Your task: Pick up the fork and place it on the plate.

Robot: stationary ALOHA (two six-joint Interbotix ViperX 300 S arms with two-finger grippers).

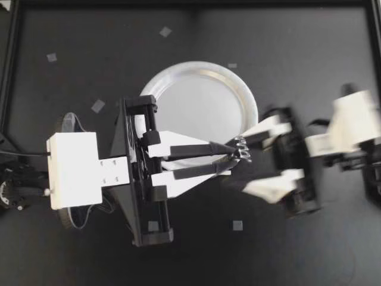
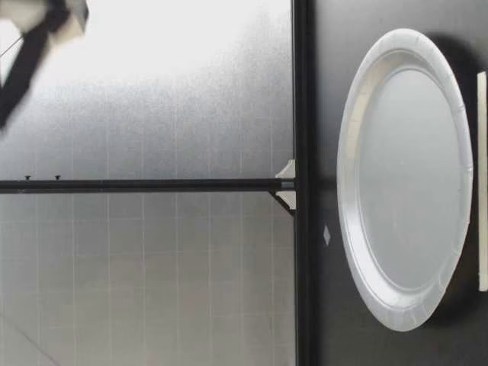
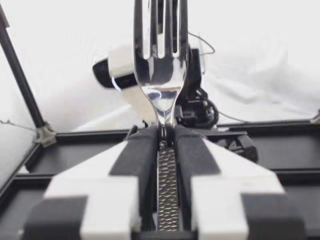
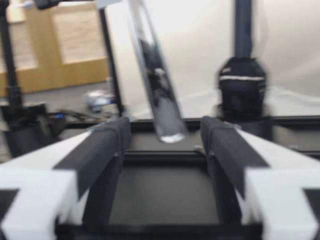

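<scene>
Now, on the table, an empty white plate with nothing in it. Above its rim, left gripper clamped on the fork at the neck, handle hanging below the pads, tines up. Opposite, right gripper spread wide around the fork's end, touching nothing. Probably light, stiff, slick steel; surest held by the hammered handle.

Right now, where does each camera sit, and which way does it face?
Top: overhead, looking down on plate, left gripper, right gripper.
Low: table height, facing the plate; a blurred arm part.
Left wrist: along fingers shut on the fork.
Right wrist: along open fingers toward the fork.
Both wrist views share the fork.
</scene>
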